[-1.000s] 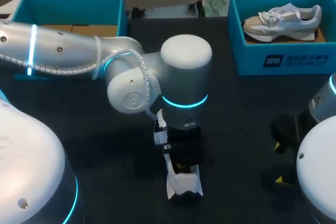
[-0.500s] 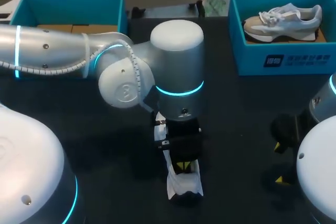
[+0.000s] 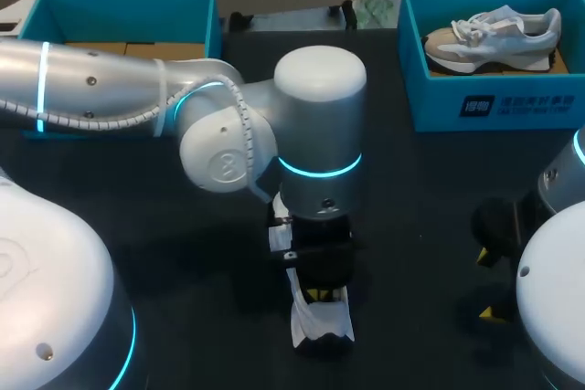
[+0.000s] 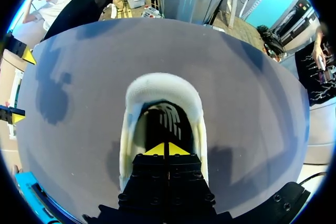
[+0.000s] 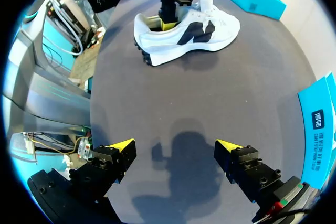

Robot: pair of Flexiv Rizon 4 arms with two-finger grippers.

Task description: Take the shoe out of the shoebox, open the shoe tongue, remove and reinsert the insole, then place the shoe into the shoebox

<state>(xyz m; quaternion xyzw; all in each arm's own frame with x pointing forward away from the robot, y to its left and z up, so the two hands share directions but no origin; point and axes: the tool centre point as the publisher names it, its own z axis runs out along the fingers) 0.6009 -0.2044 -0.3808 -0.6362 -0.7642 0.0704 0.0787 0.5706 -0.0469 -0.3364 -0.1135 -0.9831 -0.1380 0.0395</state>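
A white shoe (image 3: 320, 321) with a dark side mark (image 5: 184, 30) lies on the black table near the front middle. My left gripper (image 4: 168, 149) is shut, its yellow tips together inside the shoe's opening, just behind the heel collar (image 4: 163, 85). The ribbed insole (image 4: 169, 121) shows dark below the tips; I see nothing pinched between them. In the head view the left gripper (image 3: 315, 294) points straight down into the shoe. My right gripper (image 5: 176, 148) stands open over bare table, well short of the shoe. The teal shoebox (image 3: 494, 107) sits at the back right.
A second, beige-and-white shoe (image 3: 494, 34) lies inside the teal shoebox. Another teal box (image 3: 119, 2) stands at the back left. My right gripper (image 3: 486, 285) hangs near the front right edge, with bare black table between it and the shoe.
The left arm's wrist swung slightly up and left, then came back. Its fingertips stayed in the shoe's opening. The shoe and the right arm have not moved.
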